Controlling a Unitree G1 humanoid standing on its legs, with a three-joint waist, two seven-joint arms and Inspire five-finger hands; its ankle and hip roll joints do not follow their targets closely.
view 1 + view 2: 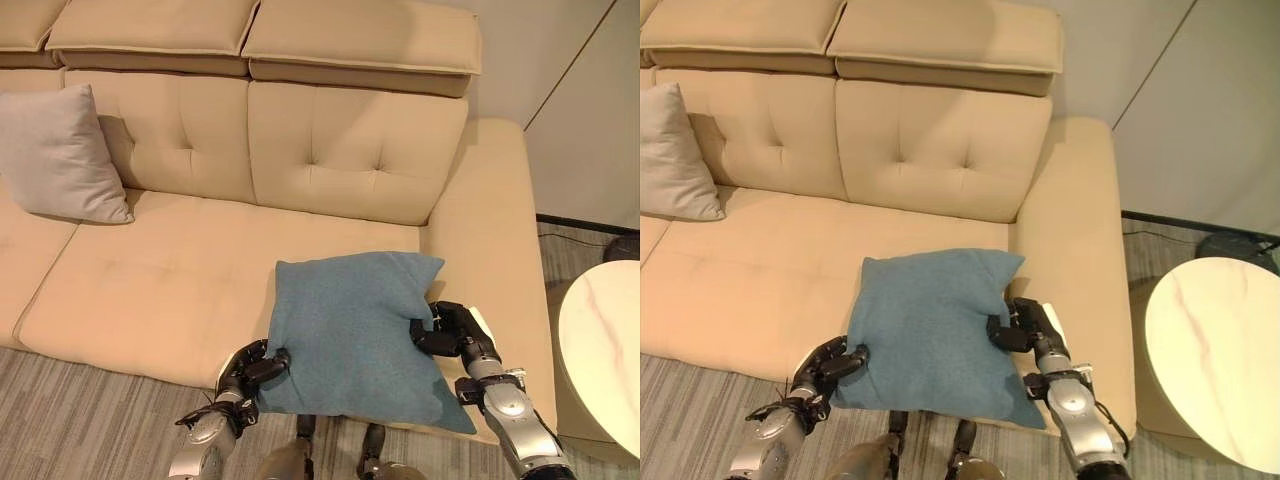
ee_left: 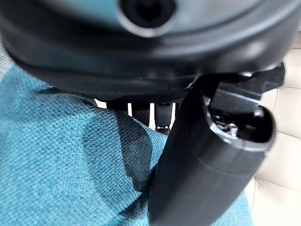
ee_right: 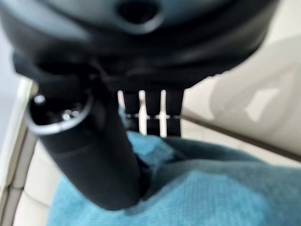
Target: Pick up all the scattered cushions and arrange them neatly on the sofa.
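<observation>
Both arms reach forward over the sofa's [image 1: 180, 290] front edge; the left robot hand [image 1: 255, 367] pinches the cushion's [image 1: 350, 335] left edge. The right robot hand [image 1: 450, 330] pinches its right edge.

- Beige sofa [image 1: 170, 270]: a grey cushion [image 1: 58, 155] leans against its backrest at the left.
- A teal cushion [image 1: 350, 335] lies over the seat's front edge.

To your right, just beside the sofa's armrest, you have a round tabletop of pale marble-look stone [image 1: 1215, 360]. Beneath it and along the sofa's front you see grey striped carpet flooring [image 1: 70, 420]. Behind the round tabletop stands a plain off-white wall panel [image 1: 1200, 110].
</observation>
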